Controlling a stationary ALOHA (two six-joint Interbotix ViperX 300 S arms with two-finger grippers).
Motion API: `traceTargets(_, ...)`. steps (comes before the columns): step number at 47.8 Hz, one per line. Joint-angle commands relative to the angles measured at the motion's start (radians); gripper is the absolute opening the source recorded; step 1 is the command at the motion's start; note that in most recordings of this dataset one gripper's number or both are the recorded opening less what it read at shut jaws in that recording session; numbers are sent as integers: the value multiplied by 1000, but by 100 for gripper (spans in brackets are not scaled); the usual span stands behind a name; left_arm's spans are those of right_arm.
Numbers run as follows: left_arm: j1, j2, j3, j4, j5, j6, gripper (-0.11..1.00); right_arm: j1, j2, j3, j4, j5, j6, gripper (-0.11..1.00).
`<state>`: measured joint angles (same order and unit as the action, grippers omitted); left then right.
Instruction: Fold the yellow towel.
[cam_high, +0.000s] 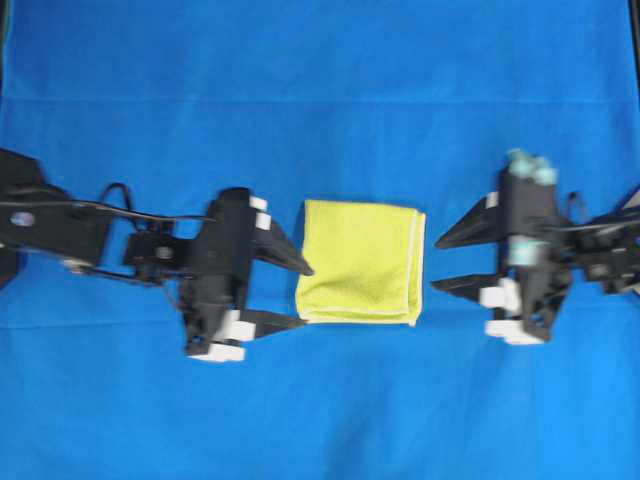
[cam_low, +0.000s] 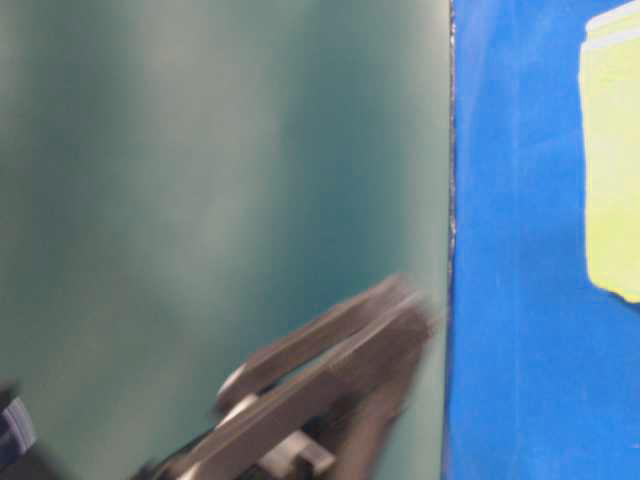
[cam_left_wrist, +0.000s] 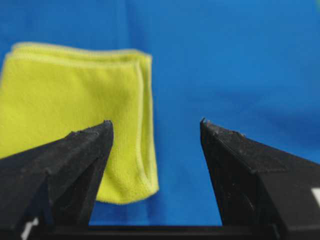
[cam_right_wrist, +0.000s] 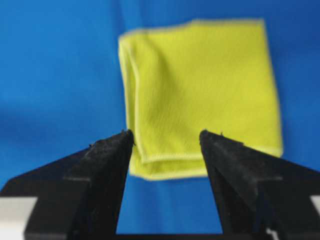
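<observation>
Both claws you've got, left gripper (cam_high: 300, 296) and right gripper (cam_high: 436, 264), gape wide, holding nothing. Yellow towel (cam_high: 361, 262) lies folded, near-square, no clear long axis; fine weave, paler stitched hem.

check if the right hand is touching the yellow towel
Apart. In the overhead view blue table cover shows between the right hand's open fingertips and the yellow towel's hemmed edge, and nothing sits between its fingers.
</observation>
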<state>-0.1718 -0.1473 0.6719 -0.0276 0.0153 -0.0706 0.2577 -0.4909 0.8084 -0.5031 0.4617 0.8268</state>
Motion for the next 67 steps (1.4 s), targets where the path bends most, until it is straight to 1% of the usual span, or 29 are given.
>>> traceTargets(1,-3,-101,25,-2,-9,8,68,3,-92,18,-54,-5,-2,60)
traceTargets(8,-5,-229,98,0,-37,43,68,3,-250,57,-127,-5,0,60)
traceTargets(14,-2,-353,189,0,-100,92,68,3,-370,86,-193,20,0,60)
traceTargets(17,0,-416,229,0,-121,109,68,3,-428,107,-219,41,0,60)
traceTargets(22,0,-523,287,-2,-133,124,68,0,-529,161,-249,81,0,60)
traceTargets(29,15,-672,391,0,-140,127,68,-8,-638,250,-262,95,2,60)
traceTargets(37,40,-813,538,0,-166,127,68,-20,-746,359,-264,64,3,59)
traceTargets(43,67,-916,638,0,-195,127,68,-49,-793,416,-264,34,5,59)
traceTargets(49,107,-1015,730,-2,-206,124,67,-92,-799,456,-258,-5,6,59)
traceTargets(56,133,-1074,772,-2,-201,118,67,-120,-788,462,-256,-40,6,59)
traceTargets(67,133,-1072,773,-2,-196,118,67,-121,-787,460,-256,-44,6,59)
